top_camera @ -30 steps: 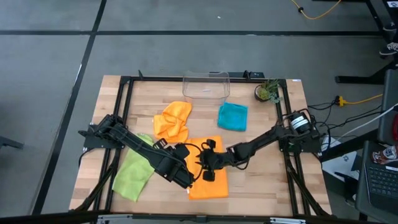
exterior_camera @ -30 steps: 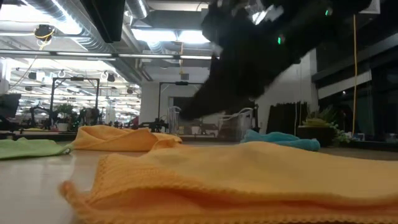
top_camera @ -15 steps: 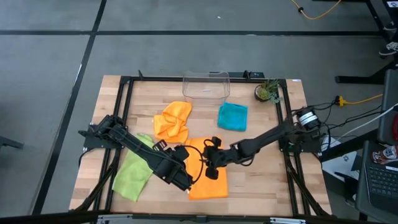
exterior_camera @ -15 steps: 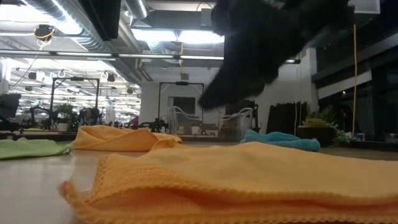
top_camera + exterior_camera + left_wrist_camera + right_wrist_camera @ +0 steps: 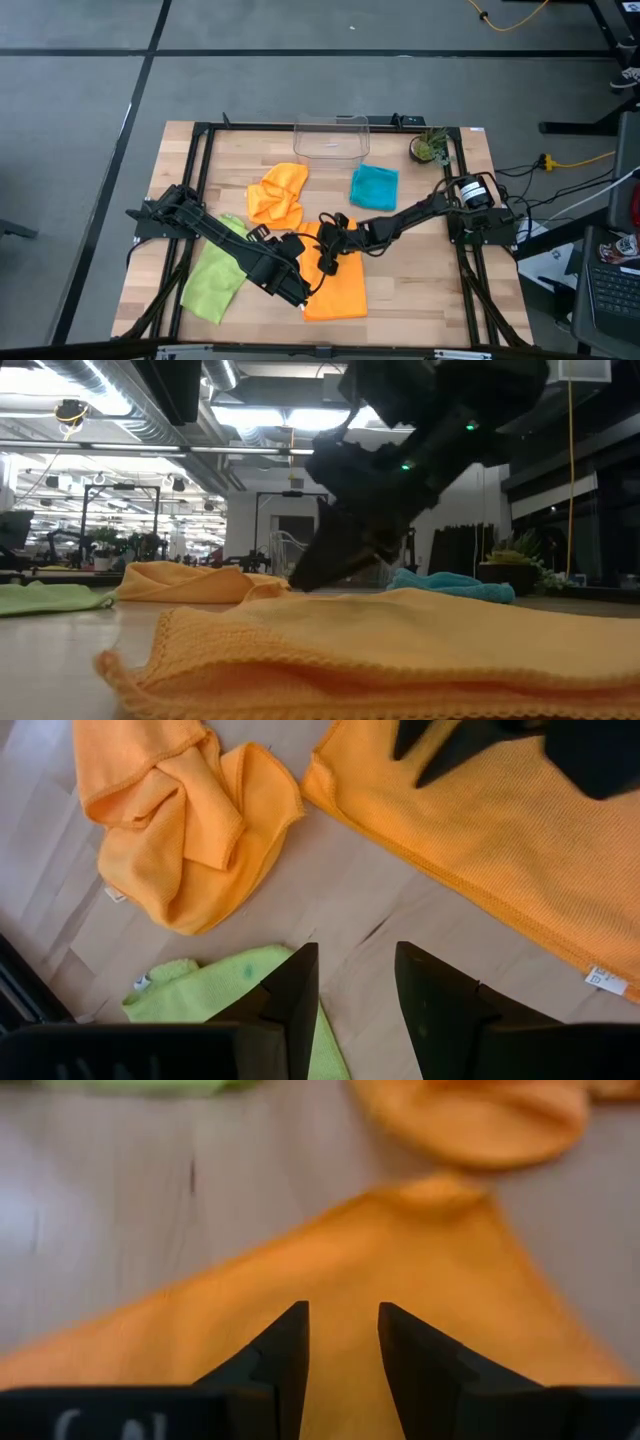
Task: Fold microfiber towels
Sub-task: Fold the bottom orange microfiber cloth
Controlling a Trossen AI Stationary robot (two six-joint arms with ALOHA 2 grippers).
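- The flat orange towel (image 5: 338, 283) lies at the near middle of the wooden surface (image 5: 420, 290); a small white tag shows at its edge in the left wrist view, its print too small to read.
- The left gripper (image 5: 297, 290) hangs at that towel's near left edge, as it did half a second ago, jaws parted with nothing between them.
- The right gripper (image 5: 325, 258) has pulled back toward the towel's far left corner since half a second ago (then it hung nearer the towel's middle); its jaws stand slightly apart above the cloth, holding nothing.
- The lime green towel (image 5: 215, 277) lies unmoved at the near left.
- The crumpled orange towel (image 5: 278, 193) sits beyond the flat one, with a white tag, unreadable.
- The teal towel (image 5: 374, 186) lies folded, right of it.
- The clear bin (image 5: 331, 136) and a small plant (image 5: 432, 148) stand at the far edge.
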